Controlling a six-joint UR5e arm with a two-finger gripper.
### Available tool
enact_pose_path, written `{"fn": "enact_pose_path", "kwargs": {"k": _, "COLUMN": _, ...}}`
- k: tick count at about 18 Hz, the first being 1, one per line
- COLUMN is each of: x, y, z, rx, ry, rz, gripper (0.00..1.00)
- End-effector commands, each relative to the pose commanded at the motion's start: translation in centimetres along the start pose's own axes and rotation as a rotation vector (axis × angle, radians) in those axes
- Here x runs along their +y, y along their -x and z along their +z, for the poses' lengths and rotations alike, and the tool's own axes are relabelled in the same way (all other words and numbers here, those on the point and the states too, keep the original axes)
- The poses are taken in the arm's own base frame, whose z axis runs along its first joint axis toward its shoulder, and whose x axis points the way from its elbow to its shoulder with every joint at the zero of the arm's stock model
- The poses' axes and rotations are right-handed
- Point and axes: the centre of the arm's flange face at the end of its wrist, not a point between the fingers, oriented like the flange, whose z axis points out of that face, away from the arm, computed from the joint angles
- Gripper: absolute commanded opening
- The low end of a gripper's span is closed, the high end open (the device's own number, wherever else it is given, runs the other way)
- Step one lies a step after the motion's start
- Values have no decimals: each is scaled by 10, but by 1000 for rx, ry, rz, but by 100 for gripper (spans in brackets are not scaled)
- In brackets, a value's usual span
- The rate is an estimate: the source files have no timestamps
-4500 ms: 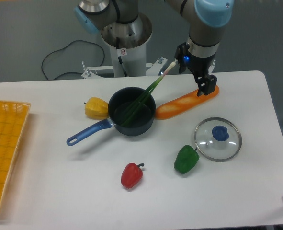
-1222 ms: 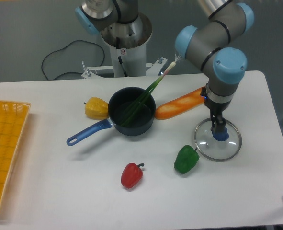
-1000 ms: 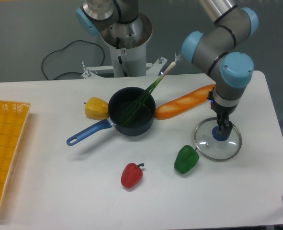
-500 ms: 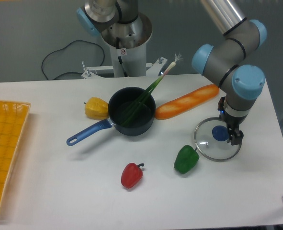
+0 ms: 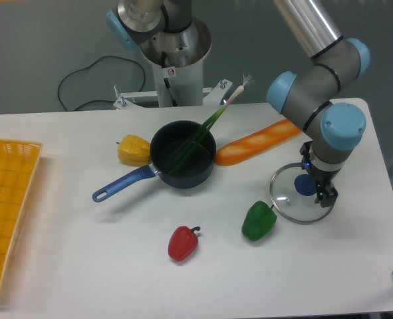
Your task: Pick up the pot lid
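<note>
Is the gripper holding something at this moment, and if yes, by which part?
Nothing is held. The gripper is open over the pot lid, and the lid's blue knob is not clamped between its fingers.

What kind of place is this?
Probably a robotics lab or test bench: a robot arm over a white table, with a pan and red pepper laid out like kitchen props.

The place was marked as a robotics lab by the grey jointed robot arm [image 5: 342,126] reached in from the upper right over a plain white table [image 5: 116,279]. Only a kitchen's look was lent by the round black pot with a blue handle [image 5: 183,179] and the glossy yellow pepper-shaped piece [image 5: 133,151] set out there.
</note>
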Motion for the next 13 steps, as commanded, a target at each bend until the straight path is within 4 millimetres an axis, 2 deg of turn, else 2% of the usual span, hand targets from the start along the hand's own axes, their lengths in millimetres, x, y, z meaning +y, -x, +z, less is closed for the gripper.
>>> {"fn": "enact_pose_path", "kwargs": {"k": 13, "x": 4, "y": -3, "z": 6, "rx": 2, "ry": -19, "rz": -8, "gripper": 100}}
